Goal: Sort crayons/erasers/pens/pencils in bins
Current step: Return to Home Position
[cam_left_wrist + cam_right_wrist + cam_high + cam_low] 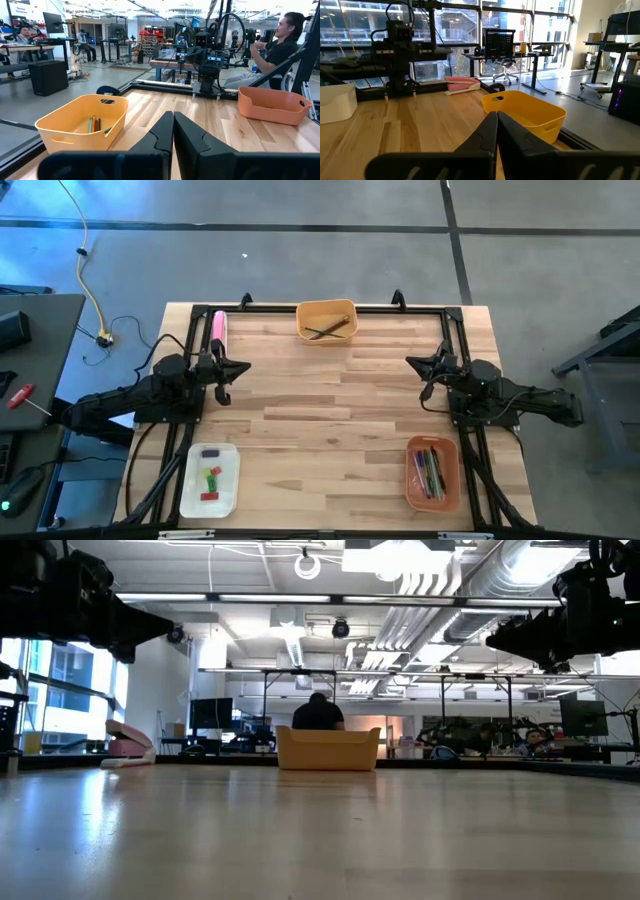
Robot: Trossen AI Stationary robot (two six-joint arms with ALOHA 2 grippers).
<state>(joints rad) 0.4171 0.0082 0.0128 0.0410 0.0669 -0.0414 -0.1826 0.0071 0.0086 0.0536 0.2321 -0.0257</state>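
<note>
The yellow-orange bin [326,320] stands at the table's far edge with brown pencils [330,330] in it; it also shows in the left wrist view [80,122]. The salmon-orange bin [432,472] at the near right holds bright pens [430,470]. The white bin [209,479] at the near left holds short crayons and erasers [211,480]. My left gripper [226,380] is shut and empty above the table's left side. My right gripper [428,376] is shut and empty above the right side.
A pink and white stapler lies at the table's far left corner. A black frame [300,308] runs along the table's far edge and sides. People sit at desks in the room beyond the table.
</note>
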